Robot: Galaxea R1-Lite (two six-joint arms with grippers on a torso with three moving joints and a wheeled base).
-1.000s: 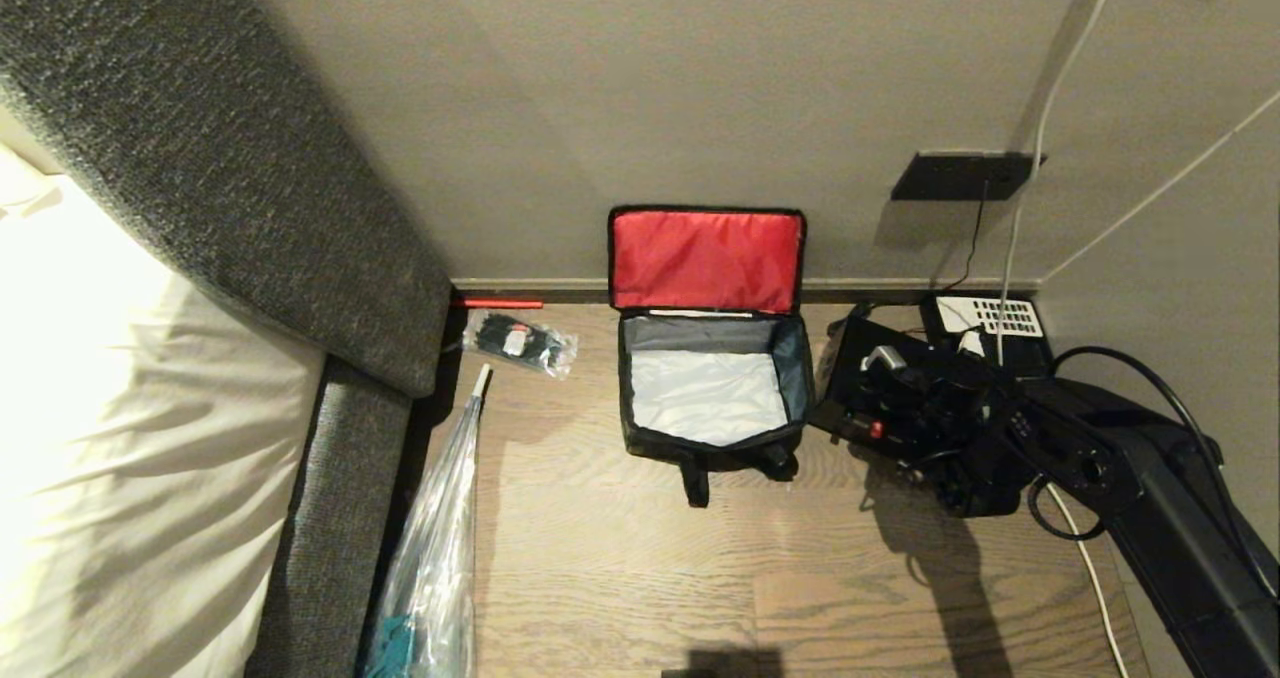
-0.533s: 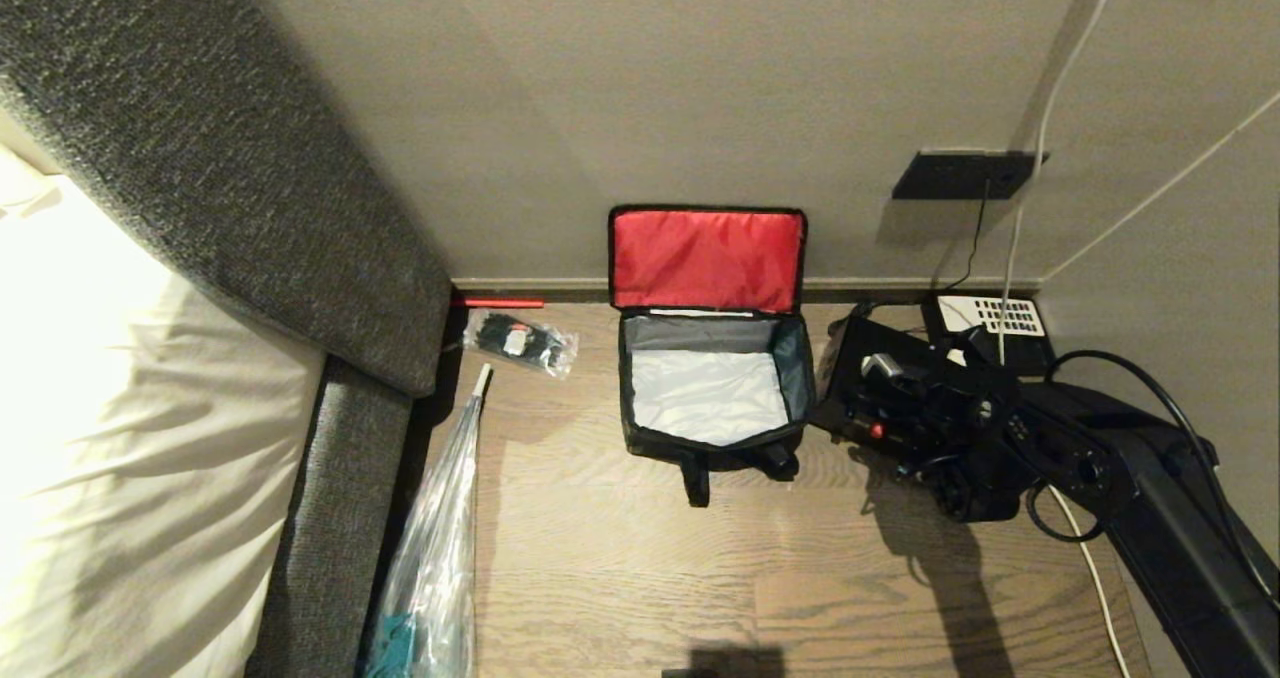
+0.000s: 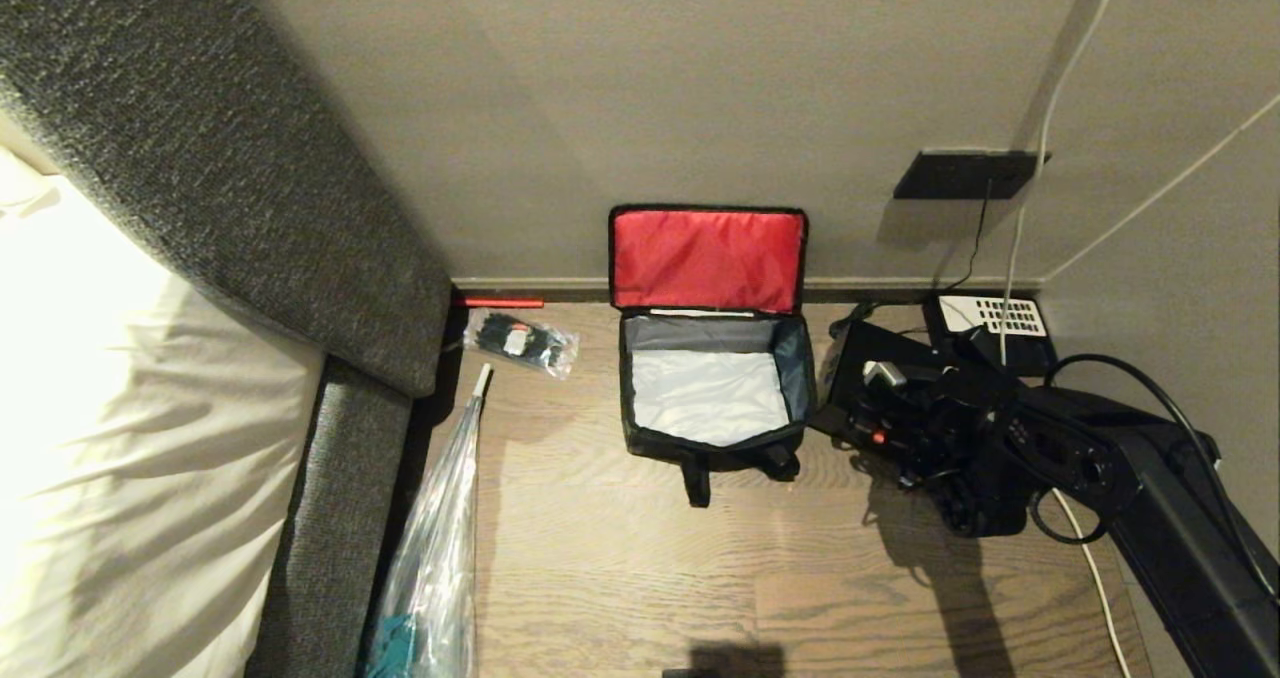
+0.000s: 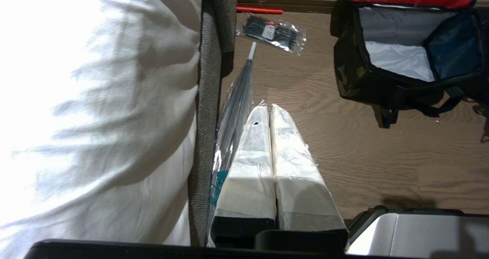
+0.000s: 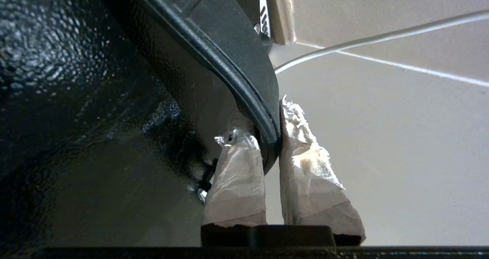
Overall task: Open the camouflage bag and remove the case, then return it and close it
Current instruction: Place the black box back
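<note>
1. Right gripper (image 5: 270,136): taped fingers (image 5: 237,175) clamped on the rim of the case (image 5: 95,98).
2. Case (image 3: 870,378): on the floor, just right of the bag (image 3: 710,438), beside the phone (image 3: 990,318).
3. Bag: lid open against the wall, red lining showing.
4. Left gripper (image 4: 270,112): fingers together, above the floor, left of the bag.

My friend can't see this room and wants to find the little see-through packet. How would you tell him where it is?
Start at the grey sofa on the left; where its end meets the wall, look down at the wooden floor. The clear packet lies there, left of the camouflage bag. Unlike the long umbrella beside it, it is small, flat and full of black bits.
</note>
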